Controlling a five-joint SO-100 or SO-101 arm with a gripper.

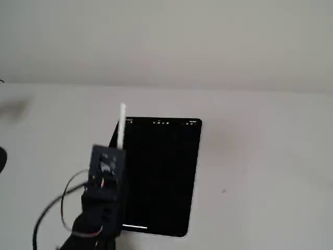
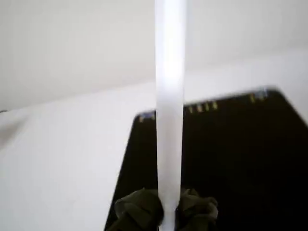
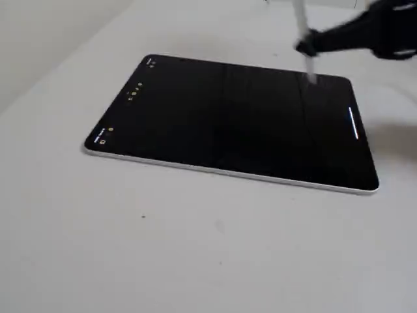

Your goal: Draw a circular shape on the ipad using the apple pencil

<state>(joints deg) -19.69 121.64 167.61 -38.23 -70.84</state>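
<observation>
The ipad [image 1: 161, 177] lies flat on the white table, its screen black, with tiny icons along one short edge. It also fills the right of the wrist view as the ipad [image 2: 231, 159] and lies flat in the other fixed view as the ipad [image 3: 228, 120]. My black gripper [image 3: 305, 47] is shut on the white apple pencil [image 3: 311, 65], whose tip hangs at the tablet's far long edge; I cannot tell if it touches. The gripper [image 2: 168, 214] clamps the apple pencil [image 2: 169, 110] near the bottom edge. The apple pencil [image 1: 122, 125] sticks up from the gripper [image 1: 115, 152]. The circular shape is out of view on the screen.
The arm's black cables [image 1: 52, 208] loop at the lower left of a fixed view. A dark object [image 1: 1, 159] shows at the left edge. A short white bar [image 3: 352, 124] glows on the screen's other short edge. A pale wall [image 1: 166, 36] stands behind the table.
</observation>
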